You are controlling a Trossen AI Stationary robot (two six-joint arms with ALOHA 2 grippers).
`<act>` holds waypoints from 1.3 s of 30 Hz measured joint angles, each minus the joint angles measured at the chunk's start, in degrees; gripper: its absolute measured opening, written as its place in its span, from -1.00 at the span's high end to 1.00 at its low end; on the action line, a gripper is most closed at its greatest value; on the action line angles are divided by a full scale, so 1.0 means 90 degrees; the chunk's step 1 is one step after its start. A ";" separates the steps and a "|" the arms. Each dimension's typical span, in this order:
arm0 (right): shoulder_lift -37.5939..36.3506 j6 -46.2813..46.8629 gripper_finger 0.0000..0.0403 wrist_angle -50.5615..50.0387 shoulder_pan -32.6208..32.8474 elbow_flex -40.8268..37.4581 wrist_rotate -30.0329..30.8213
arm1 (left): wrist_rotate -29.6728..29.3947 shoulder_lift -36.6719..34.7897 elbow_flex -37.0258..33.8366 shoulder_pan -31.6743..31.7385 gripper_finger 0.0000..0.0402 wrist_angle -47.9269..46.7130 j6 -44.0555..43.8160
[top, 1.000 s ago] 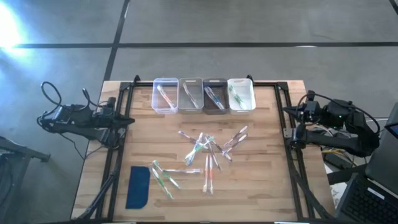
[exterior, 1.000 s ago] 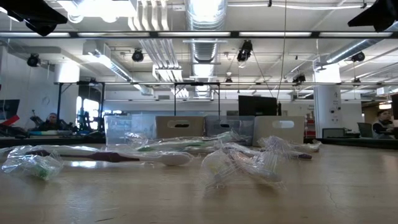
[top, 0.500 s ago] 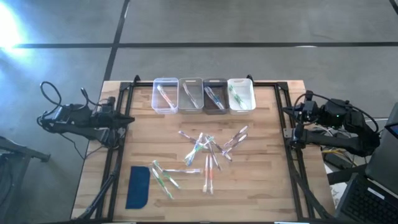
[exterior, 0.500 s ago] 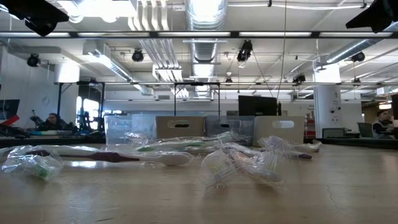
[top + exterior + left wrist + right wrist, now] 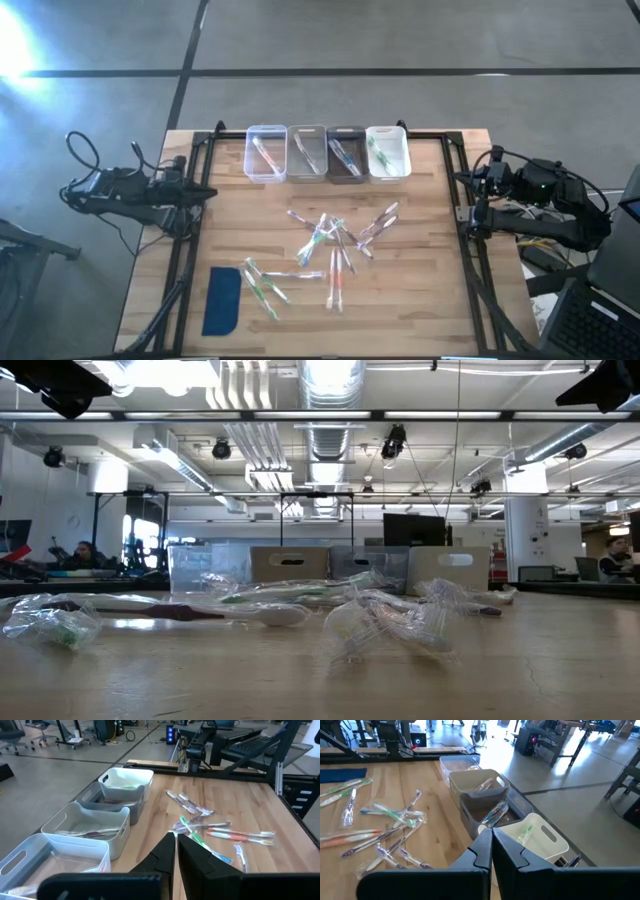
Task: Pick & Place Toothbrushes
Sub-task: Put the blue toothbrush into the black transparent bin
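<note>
Several wrapped toothbrushes (image 5: 335, 245) lie loose on the middle of the wooden table, also seen as toothbrushes (image 5: 210, 827), toothbrushes (image 5: 385, 827) and toothbrushes (image 5: 300, 610). A few more toothbrushes (image 5: 262, 282) lie near the blue pad. Four small bins (image 5: 327, 153) stand in a row at the far edge, each with a toothbrush or two inside. My left gripper (image 5: 176, 840) is shut, over the table's left edge, touching nothing. My right gripper (image 5: 491, 836) is shut, over the right edge, touching nothing.
A flat dark-blue pad (image 5: 222, 300) lies near the table's near left corner. Black frame rails (image 5: 190, 215) run along the left and right sides. Bare wood lies between the pile and the bins and along the near right part. People sit in the room beyond.
</note>
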 joint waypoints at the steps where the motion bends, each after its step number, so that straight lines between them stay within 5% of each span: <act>1: 0.0000 -0.0001 0.96 0.0000 0.0000 0.0000 0.0000 | 0.0000 0.0000 0.0000 0.0002 0.87 0.0000 -0.0002; 19: -0.0002 0.0013 0.96 0.0000 0.0001 0.0000 0.0000 | -0.0082 0.0030 -0.0037 0.0001 0.87 0.0183 0.0001; 25: -0.0005 0.0007 0.96 0.0000 0.0002 0.0000 0.0000 | -0.0084 0.0251 -0.0178 0.0002 0.87 0.1965 -0.0137; 29: -0.0005 0.0013 0.96 0.0000 0.0000 0.0000 0.0000 | 0.0715 0.0970 -0.0153 0.0000 0.87 0.3371 0.0417; 39: -0.0005 0.0013 0.96 0.0000 0.0001 0.0000 0.0000 | 0.0647 0.4069 0.1505 0.0002 0.87 0.3887 0.1383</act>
